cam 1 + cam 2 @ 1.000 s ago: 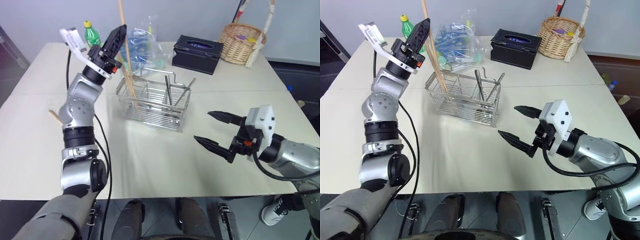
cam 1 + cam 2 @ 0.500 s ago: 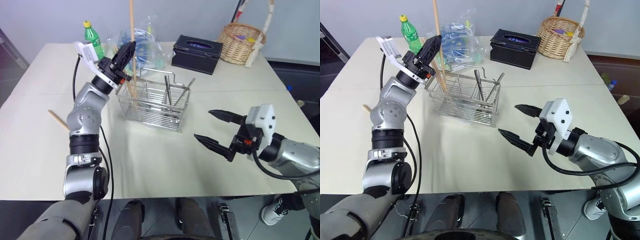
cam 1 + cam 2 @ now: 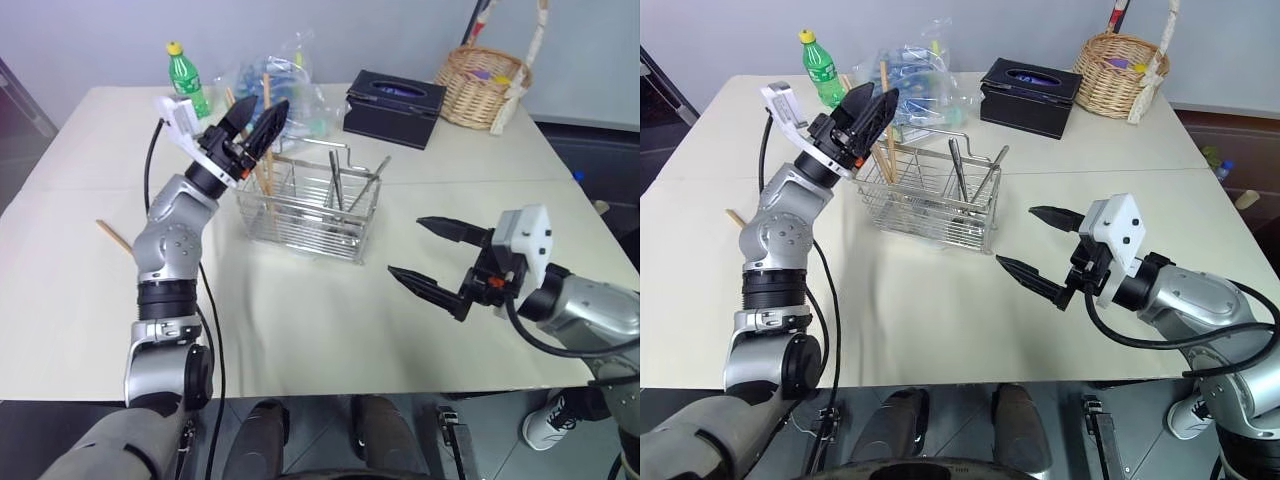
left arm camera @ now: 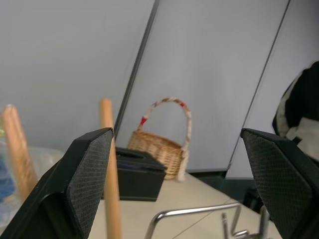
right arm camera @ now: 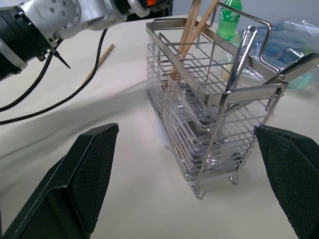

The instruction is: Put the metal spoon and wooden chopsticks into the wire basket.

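The wire basket stands mid-table. Wooden chopsticks stand upright in its left end compartment; one of them rises free between the fingers of my left gripper, which is open just above that end. Another chopstick lies on the table to the left. Two metal cutlery handles lean in the basket's middle and right compartments; I cannot tell which is the metal spoon. My right gripper hangs open and holds nothing, right of the basket and nearer the front.
A green bottle and a clear plastic bag sit behind the basket. A black tissue box and a wicker basket stand at the back right. A black cable trails along the left arm.
My left gripper has opened and sunk a little. The chopstick it held has dropped down into the basket's left compartment. The right arm has kept still.
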`<state>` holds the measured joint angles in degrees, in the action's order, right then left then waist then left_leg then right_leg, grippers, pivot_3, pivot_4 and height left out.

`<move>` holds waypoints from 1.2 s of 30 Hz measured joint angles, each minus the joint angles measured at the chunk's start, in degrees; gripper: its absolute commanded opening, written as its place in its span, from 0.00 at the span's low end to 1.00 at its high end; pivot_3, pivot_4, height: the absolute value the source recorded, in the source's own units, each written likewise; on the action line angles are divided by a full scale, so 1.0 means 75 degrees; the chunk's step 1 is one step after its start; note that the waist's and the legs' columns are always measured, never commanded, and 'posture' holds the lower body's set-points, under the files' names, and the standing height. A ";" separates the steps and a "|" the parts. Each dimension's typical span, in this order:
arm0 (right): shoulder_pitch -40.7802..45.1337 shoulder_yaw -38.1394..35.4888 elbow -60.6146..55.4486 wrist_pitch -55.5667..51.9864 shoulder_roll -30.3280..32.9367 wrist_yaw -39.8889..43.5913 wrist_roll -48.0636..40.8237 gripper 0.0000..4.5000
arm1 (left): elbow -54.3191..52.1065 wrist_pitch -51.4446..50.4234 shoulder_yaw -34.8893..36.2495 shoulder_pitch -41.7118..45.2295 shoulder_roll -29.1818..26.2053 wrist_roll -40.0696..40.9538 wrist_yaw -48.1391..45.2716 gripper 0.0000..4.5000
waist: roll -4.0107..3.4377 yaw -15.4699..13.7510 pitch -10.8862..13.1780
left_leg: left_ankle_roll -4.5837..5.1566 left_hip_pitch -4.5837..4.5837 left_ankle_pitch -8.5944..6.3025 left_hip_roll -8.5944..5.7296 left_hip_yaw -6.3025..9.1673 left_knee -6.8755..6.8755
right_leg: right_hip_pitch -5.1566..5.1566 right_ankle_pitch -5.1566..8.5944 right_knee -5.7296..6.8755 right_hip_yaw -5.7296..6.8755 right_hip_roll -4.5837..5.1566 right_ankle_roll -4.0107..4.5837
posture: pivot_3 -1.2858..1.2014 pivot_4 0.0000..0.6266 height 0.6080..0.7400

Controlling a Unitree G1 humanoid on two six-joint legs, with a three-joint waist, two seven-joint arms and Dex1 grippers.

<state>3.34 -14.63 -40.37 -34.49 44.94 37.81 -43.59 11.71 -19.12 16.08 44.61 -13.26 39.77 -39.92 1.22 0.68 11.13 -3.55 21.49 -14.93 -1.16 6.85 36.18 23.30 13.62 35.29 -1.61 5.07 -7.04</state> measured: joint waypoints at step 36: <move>0.0536 0.0805 0.0553 0.0373 0.0405 0.1881 0.0296 1.00 | -0.1748 -0.6556 0.1889 -0.0276 -0.0262 -0.3761 0.9832 0.99 | 0.0017 0.0010 -0.0001 | -0.0004 -0.0002 0.0001 -0.0002 0.0007 0.0001 | 0.0004 -0.0006 0.0012 0.0001 -0.0001 -0.0009 | 0.52 0.24 1.00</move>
<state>7.36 -8.60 -36.22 -31.69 47.97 51.92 -41.38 -1.40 -68.29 30.25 42.54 -15.22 11.56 33.81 1.34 0.76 11.12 -3.58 21.48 -14.92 -1.18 6.90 36.19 23.33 13.57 35.38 -1.61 5.06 -7.11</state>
